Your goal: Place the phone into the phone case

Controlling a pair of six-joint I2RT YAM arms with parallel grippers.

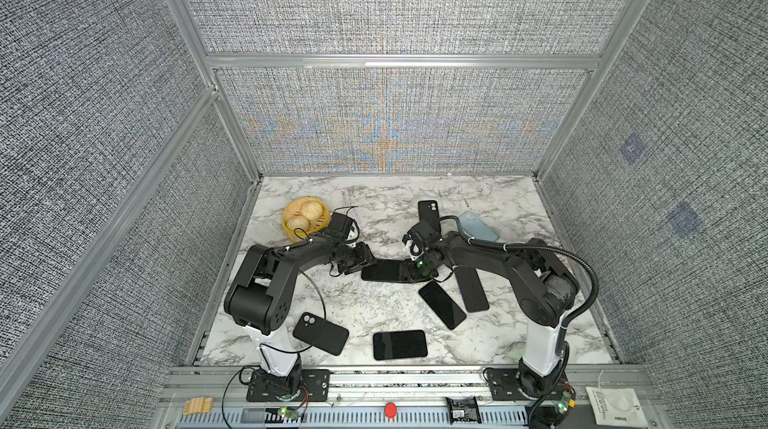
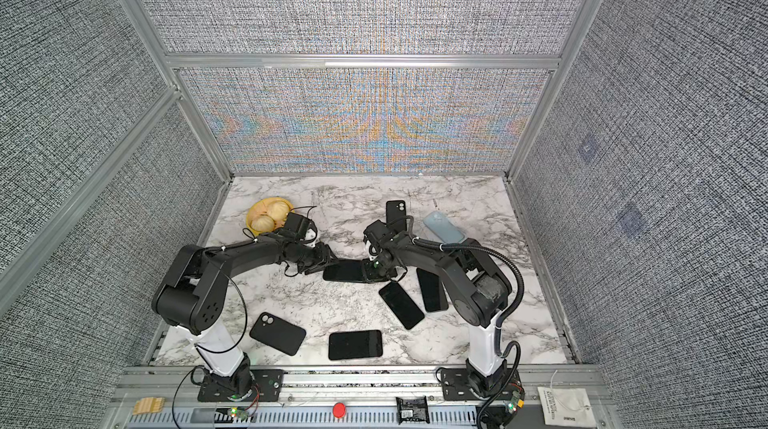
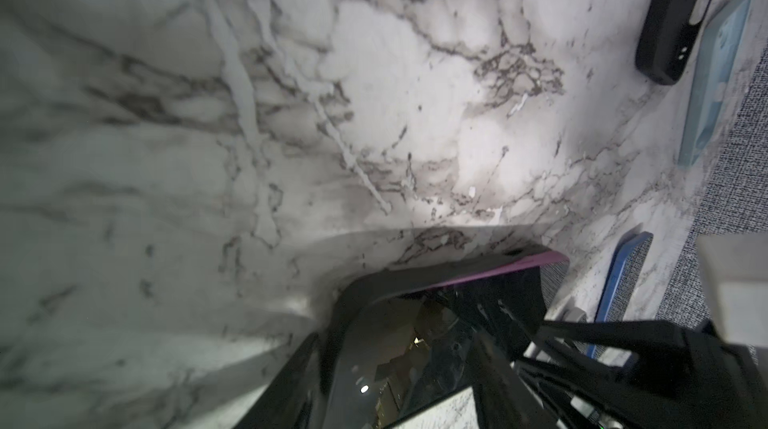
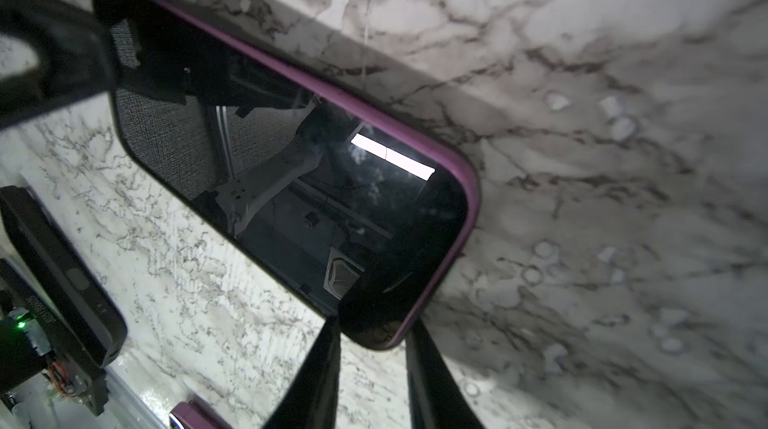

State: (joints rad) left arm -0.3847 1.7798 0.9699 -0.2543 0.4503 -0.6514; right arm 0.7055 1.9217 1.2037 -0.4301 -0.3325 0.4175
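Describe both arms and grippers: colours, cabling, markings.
Left arm and right arm: matte black links, white lowest segment. Left carries a thin black cable loop with white zip ties; right a thick corrugated black hose. Left gripper and right gripper: black fingers. No readable markings.

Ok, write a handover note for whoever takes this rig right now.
Right gripper: shut on one end of the phone, over the middle of the marble table.
Left gripper: at the other end; grip unclear.
Done: purple case wraps one long edge and the right gripper's end.
Left: check the other long edge, press it in if loose, set it down.
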